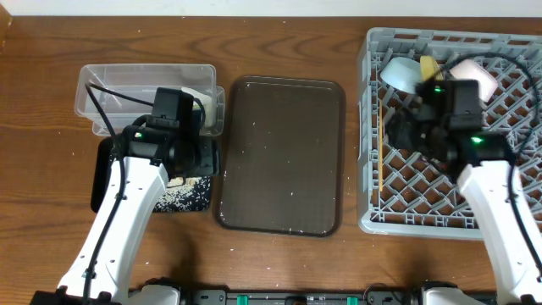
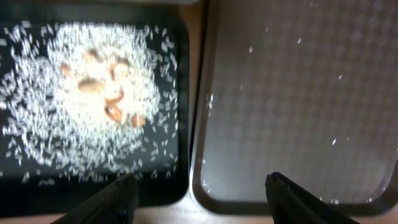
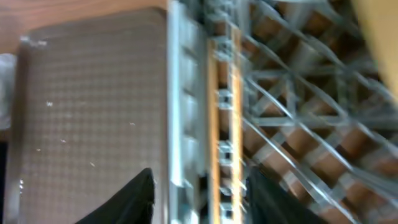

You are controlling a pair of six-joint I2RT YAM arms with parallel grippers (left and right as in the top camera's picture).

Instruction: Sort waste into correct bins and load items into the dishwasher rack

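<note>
You are hovering both tools wide and empty: left tool point(image 2: 199, 200) over rice point(image 2: 93, 99) in the black tray point(image 2: 34, 190), right tool point(image 3: 198, 200) over chopsticks point(image 3: 214, 124) in the rack point(image 3: 298, 118). Likely finishing; next, gathering stray grains point(image 2: 250, 48).

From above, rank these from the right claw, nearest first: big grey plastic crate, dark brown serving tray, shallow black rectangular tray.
1. Grey plastic crate: beneath the right gripper.
2. Dark brown serving tray: left of the crate.
3. Shallow black rectangular tray: farthest left.
</note>
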